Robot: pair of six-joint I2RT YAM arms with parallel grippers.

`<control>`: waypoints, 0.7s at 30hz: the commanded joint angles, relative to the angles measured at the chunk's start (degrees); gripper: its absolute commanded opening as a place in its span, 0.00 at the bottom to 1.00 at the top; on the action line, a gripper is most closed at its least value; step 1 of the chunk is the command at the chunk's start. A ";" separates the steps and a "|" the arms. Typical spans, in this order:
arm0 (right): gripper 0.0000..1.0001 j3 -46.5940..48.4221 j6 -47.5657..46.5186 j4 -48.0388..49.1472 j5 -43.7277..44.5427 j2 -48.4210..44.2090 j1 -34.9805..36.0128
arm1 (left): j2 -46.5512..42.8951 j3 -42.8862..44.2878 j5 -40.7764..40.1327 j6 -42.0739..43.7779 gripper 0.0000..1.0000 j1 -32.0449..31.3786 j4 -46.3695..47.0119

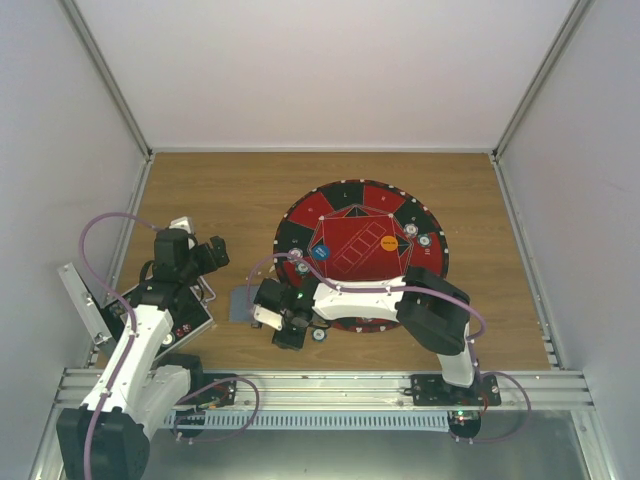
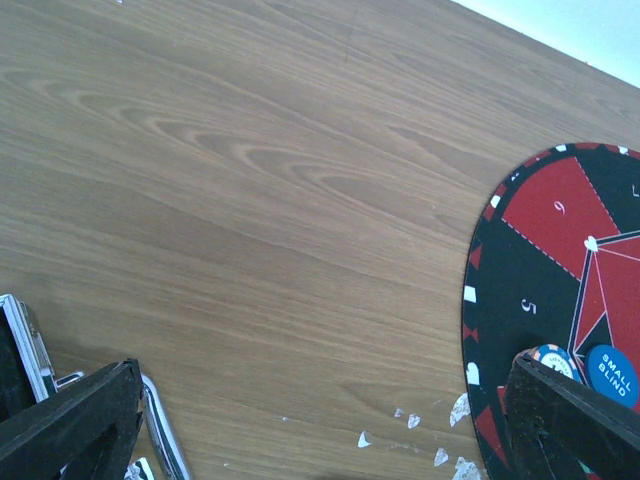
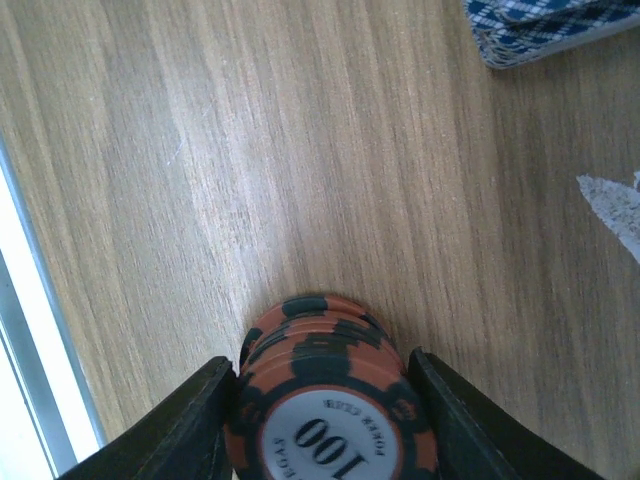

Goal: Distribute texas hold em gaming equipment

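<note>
The right gripper [image 3: 320, 365] has its two black fingers pressed against opposite sides of a short stack of red chips [image 3: 330, 400], the top one marked 100. It looks clamped on the stack rather than merely straddling it, though I cannot tell whether the bottom chip rests on the wooden table [image 3: 300, 150] or hangs just above it. From above, that grip sits just off the near left edge of the round mat [image 1: 340, 205], with the grey-blue playing cards [image 1: 238, 305] lying flat near by on its left. I'd judge chips like these to be hard, smooth and fairly light singly, but a stack is only loose discs. Squeezed across the rims it holds only if the fingers cover every chip, and the lowest ones could slide out, or the column shear if tilted. Taking it low and square on the rims seems the safe hold. The left gripper [image 2: 325, 372] is spread wide with nothing between its fingers, over bare wood left of the mat, beside the black case [image 1: 195, 318]; a blue disc [image 2: 612, 372] lies on the mat
</note>
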 commanded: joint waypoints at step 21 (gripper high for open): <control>0.36 8.07 1.36 -6.62 1.94 -3.28 -6.13 | -1.64 -0.49 -2.11 -0.87 0.99 -0.14 0.34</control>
